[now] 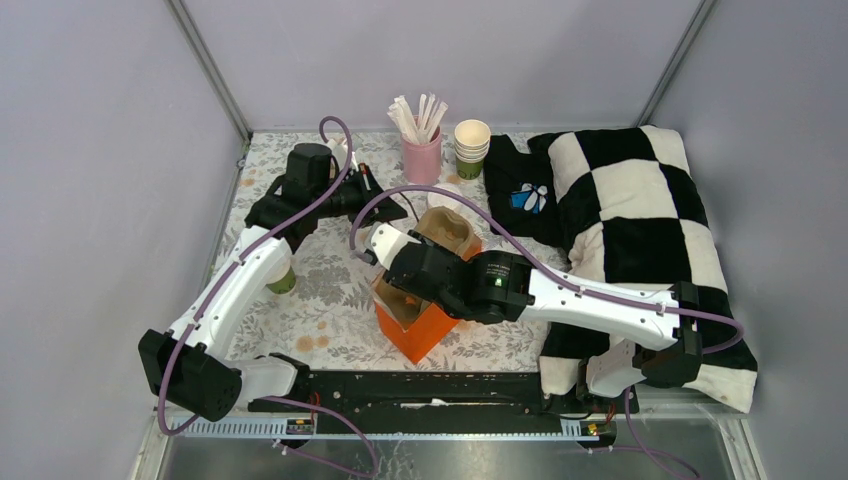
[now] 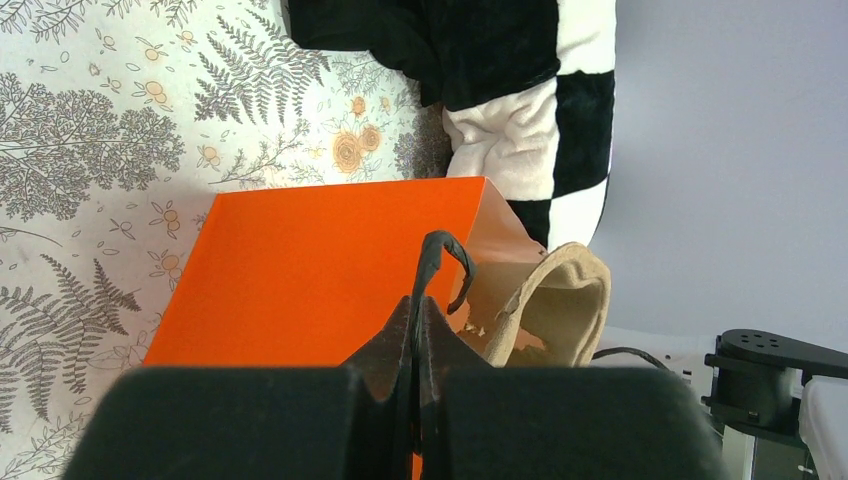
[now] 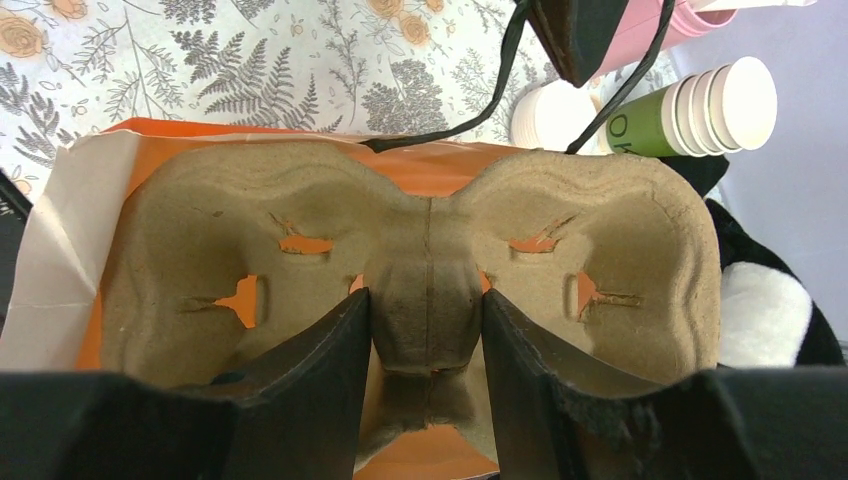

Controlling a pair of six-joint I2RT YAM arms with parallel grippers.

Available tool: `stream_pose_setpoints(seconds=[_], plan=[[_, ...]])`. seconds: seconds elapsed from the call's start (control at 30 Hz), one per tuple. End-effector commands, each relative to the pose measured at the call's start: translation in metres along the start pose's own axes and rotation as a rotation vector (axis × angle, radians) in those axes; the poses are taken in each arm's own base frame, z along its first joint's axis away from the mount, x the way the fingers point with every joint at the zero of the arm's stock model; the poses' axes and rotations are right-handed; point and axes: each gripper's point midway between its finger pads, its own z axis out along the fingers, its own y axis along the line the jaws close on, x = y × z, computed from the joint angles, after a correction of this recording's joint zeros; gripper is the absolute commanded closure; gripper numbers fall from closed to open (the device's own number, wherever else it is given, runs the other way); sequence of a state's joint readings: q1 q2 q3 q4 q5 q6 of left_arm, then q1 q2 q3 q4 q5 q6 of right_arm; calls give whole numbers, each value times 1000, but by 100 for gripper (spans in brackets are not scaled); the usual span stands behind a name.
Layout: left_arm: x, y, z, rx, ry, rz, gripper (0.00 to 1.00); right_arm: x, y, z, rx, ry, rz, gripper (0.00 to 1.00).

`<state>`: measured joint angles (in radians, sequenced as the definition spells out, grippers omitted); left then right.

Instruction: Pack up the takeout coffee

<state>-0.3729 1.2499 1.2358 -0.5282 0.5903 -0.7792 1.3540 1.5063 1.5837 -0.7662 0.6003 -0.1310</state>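
A table under a floral cloth (image 1: 335, 300), grey ferns and orange roses on white, stands inside plain grey walls (image 1: 100, 150). A plush black-and-white checked blanket (image 1: 640, 215) is heaped along the right side.

At the centre stands an orange paper bag (image 1: 432, 332), open at the top and white inside. A moulded brown pulp carrier (image 3: 430, 230) with two round wells sits in its mouth, and orange shows through the slits in the wells. The right gripper (image 3: 425, 330) is closed narrowly on the carrier's middle ridge, one black finger on each side. The left gripper (image 2: 418, 335) reaches in from the far left and is pinched tight on the bag's thin black cord handle (image 2: 440, 255).

The cup (image 1: 283, 281), green-sided paper, stands on the cloth left of the bag, partly hidden under the left arm. The lid (image 1: 447, 192), round white plastic, lies beyond the bag's far side, apart from the cup.

At the far edge a pink cup (image 1: 421, 155) holds flat white sticks (image 1: 418, 115). Just right of it is a stack (image 1: 471, 148) of green cups with cream rims.
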Motion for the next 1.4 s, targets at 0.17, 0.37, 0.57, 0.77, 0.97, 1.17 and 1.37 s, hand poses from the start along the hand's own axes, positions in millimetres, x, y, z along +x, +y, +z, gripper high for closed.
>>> stream_pose_setpoints(seconds=[0.17,0.37,0.57,0.77,0.97,1.17,1.37], plan=[[-11,-16,-5,61,-54,42,100,-7,13,0,-75,-13,113,50],[-12,-17,-5,67,-54,46,100,0,9,5,-92,-12,144,50],[-13,-17,-3,76,-54,54,100,7,15,8,-121,28,73,51],[-21,-25,-3,95,-73,73,100,18,9,16,-56,62,49,50],[-21,-23,-1,93,-79,66,100,12,10,18,-55,26,90,50],[-19,-20,0,88,-77,58,100,18,14,22,-72,24,115,50],[-20,-19,0,84,-79,57,100,20,8,25,-72,14,142,49]])
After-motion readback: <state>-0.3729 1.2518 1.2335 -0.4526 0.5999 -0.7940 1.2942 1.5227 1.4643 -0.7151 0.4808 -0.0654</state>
